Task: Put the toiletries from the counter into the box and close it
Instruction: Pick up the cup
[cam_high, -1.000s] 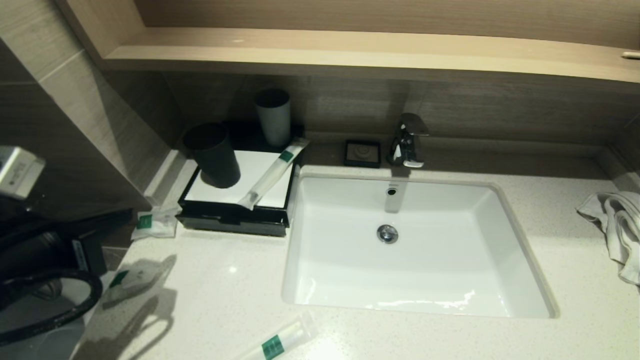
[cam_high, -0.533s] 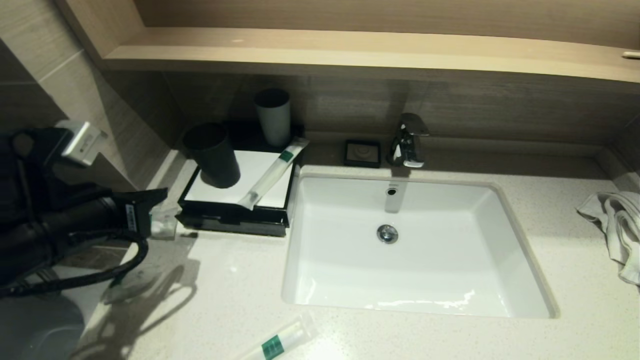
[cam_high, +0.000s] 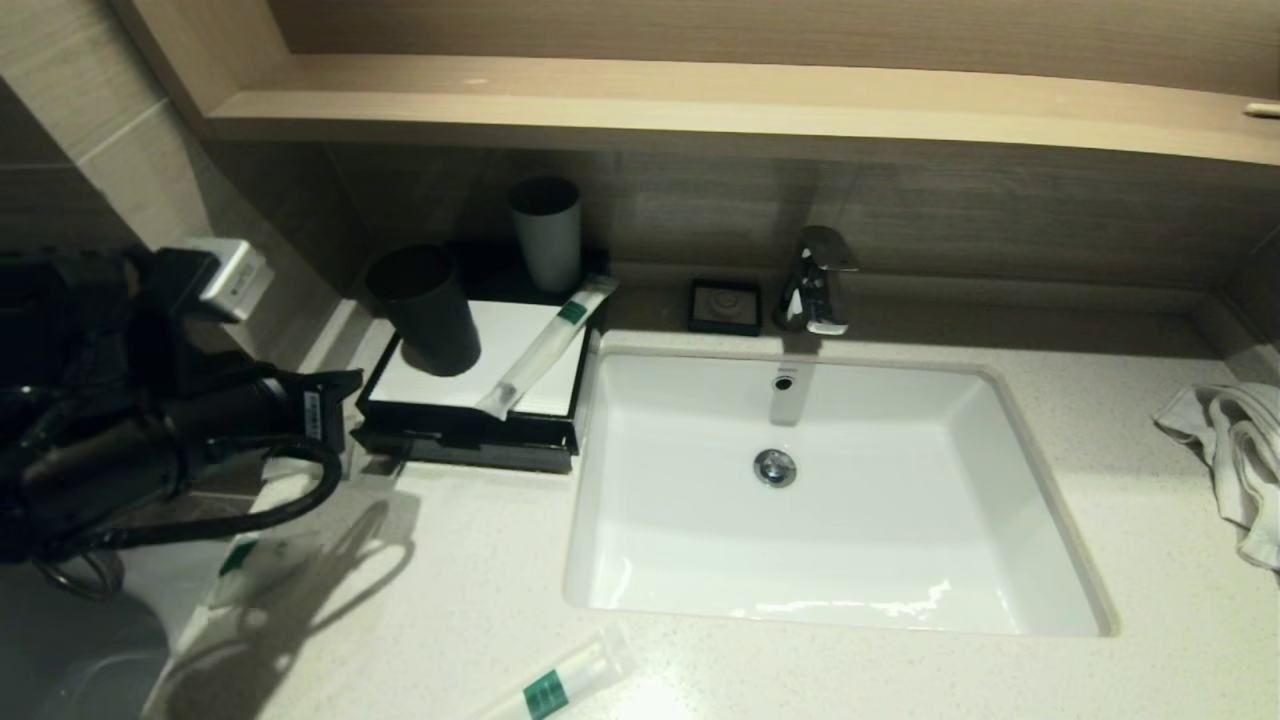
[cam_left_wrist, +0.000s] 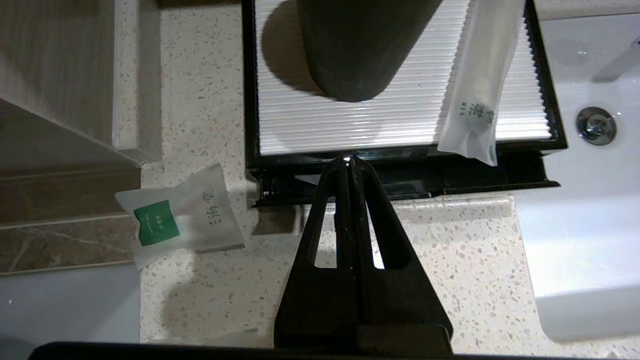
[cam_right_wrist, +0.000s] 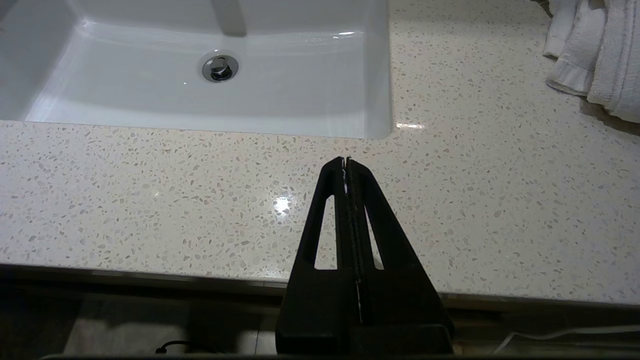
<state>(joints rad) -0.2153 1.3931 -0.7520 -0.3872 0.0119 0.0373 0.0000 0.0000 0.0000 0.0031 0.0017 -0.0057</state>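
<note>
The black box (cam_high: 465, 432) with a white top panel (cam_left_wrist: 400, 115) sits on the counter (cam_high: 480, 590) left of the basin. Its front drawer (cam_left_wrist: 425, 180) looks slightly pulled out. One long tube (cam_high: 545, 345) lies slanted on the box top. A second tube (cam_high: 560, 685) lies at the counter's near edge. A short sachet (cam_left_wrist: 180, 217) rests by the box's left front corner, and another sachet (cam_high: 245, 555) lies in shadow nearer me. My left gripper (cam_left_wrist: 348, 161) is shut and empty, its tip at the drawer front. My right gripper (cam_right_wrist: 346, 161) is shut over the counter's front, right of the basin.
A dark cup (cam_high: 425, 310) stands on the box top and a grey cup (cam_high: 547, 232) behind it. Soap dish (cam_high: 724, 306) and faucet (cam_high: 818, 280) stand at the back. The white basin (cam_high: 830, 560) fills the middle. A towel (cam_high: 1235, 460) lies far right. A wooden shelf (cam_high: 700, 100) overhangs.
My left arm has come down and swung right toward the box's front left corner, and in the head view it now covers the sachet beside the box. Nothing else has moved.
</note>
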